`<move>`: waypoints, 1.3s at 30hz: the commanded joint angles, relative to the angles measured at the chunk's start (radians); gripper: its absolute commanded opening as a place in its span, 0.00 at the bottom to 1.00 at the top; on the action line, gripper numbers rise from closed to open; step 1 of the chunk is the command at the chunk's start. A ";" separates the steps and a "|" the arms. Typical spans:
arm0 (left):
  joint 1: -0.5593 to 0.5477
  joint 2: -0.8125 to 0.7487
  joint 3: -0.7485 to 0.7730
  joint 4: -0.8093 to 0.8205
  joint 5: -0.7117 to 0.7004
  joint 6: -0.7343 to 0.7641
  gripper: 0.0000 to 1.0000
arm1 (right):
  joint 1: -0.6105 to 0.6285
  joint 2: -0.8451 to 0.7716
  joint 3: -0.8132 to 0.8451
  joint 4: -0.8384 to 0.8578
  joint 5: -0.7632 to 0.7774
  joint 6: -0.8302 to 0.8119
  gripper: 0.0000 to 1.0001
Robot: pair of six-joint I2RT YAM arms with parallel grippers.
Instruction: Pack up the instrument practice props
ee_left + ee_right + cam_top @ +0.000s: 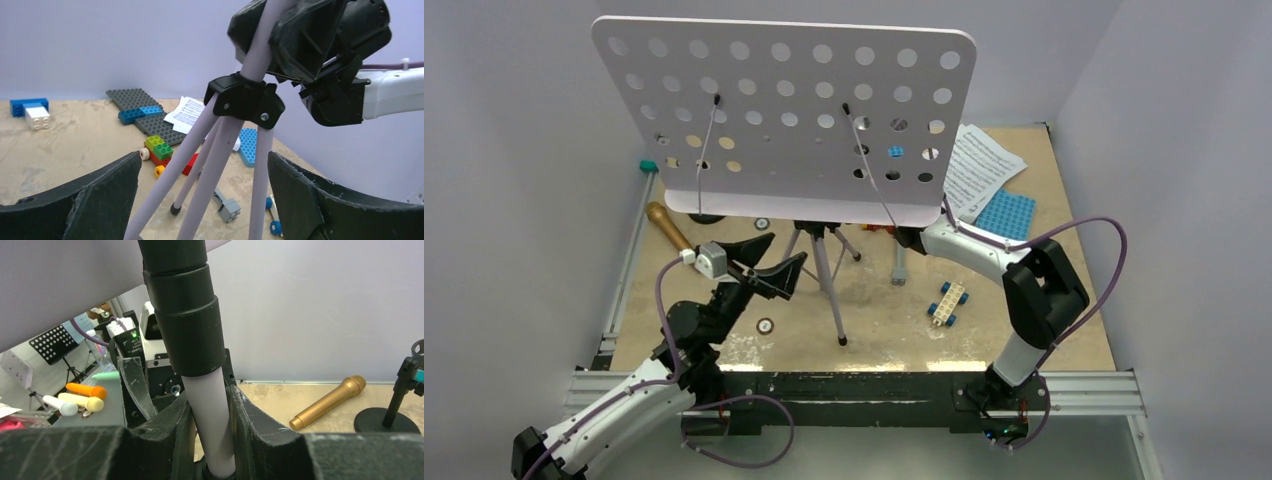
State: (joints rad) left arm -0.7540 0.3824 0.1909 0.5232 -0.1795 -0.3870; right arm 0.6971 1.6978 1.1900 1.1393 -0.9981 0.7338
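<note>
We see the lilac music stand (794, 110) upright mid-bench (1044, 330), our right hand (211, 432) clamped on its pole above the tripod legs (220, 150). Our left hand (789, 248) hangs wide apart beside those legs. The gold microphone (667, 226) lies far left.

A lilac perforated music stand (794, 120) is seen upright at the centre of the top view, with its broad holed desk tilted and filling the upper half of the frame. Its three slender legs are spread from a black hub (245, 97) and planted on the beige tabletop (884, 300). Its pole is clamped between the fingers of the right gripper (212, 432), just below a black collar (187, 315). White sheet-music pages (984, 165) are laid flat at the upper right, partly hidden by the desk's corner. A gold-brown microphone (667, 227) is laid diagonally at the left, near the round base of a small black mic stand (387, 420), which is stood upright.
</note>
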 commanded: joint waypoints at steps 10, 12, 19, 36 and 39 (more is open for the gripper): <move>-0.002 0.250 0.045 0.291 0.175 0.002 1.00 | 0.001 -0.107 -0.028 0.094 0.073 0.155 0.00; -0.003 0.290 0.039 0.326 0.204 -0.005 1.00 | 0.001 -0.117 -0.043 0.097 0.077 0.151 0.00; -0.003 0.378 0.030 0.375 0.267 0.006 1.00 | 0.000 -0.144 -0.113 0.064 0.060 0.082 0.00; -0.011 0.598 -0.081 0.551 0.335 -0.107 0.49 | -0.001 -0.195 -0.433 0.076 0.115 -0.032 0.00; -0.025 0.637 -0.104 0.587 0.319 -0.120 0.45 | 0.000 -0.199 -0.468 0.075 0.126 -0.041 0.00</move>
State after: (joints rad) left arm -0.7692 0.9573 0.1696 1.1683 0.1699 -0.4351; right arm 0.7021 1.4834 0.8230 1.3373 -0.8101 0.6571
